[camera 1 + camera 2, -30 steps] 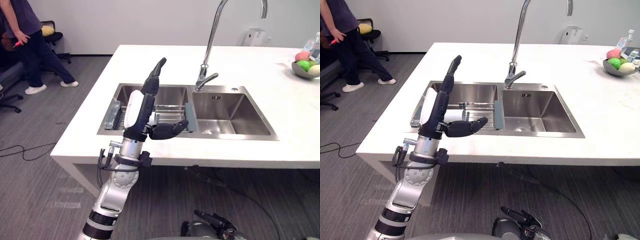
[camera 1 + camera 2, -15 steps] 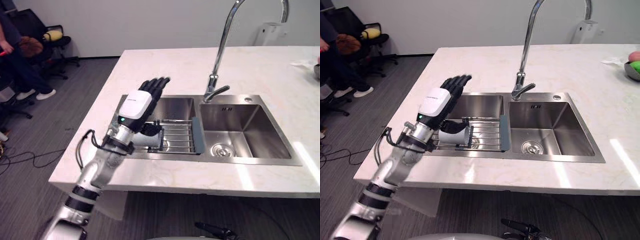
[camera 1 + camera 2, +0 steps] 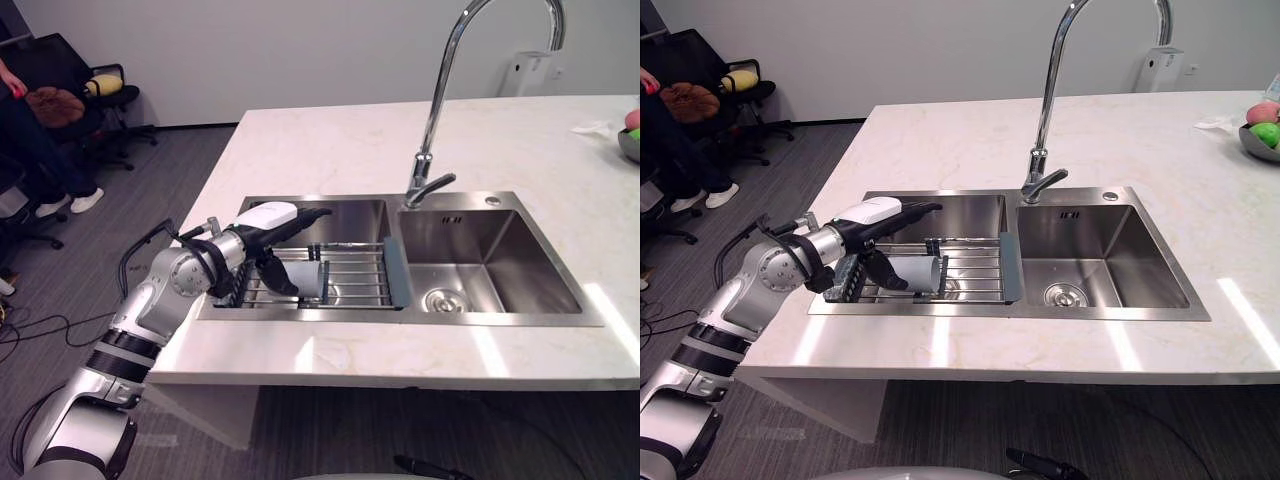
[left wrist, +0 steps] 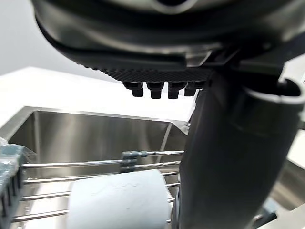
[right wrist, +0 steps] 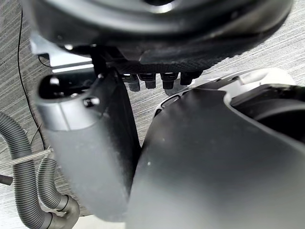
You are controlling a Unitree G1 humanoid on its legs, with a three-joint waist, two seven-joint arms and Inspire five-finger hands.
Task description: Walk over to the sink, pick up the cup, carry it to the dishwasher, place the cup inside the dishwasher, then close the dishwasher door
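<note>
A pale grey cup lies on its side on a wire rack across the left basin of the steel sink. My left hand reaches in over the cup with its fingers straight above it and the thumb hanging down on the cup's near side. In the left wrist view the cup lies just below the open fingers, beside the thumb. I cannot tell whether the hand touches it. My right hand hangs low over grey carpet, fingers relaxed and holding nothing.
A tall curved faucet rises between the two basins. A grey slotted holder sits at the left end of the rack. A fruit bowl stands far right on the white counter. Office chairs and a person's legs stand far left.
The view has come closer to the sink. My left hand has dropped from raised in front of the counter into the left basin, turned palm-down over the cup.
</note>
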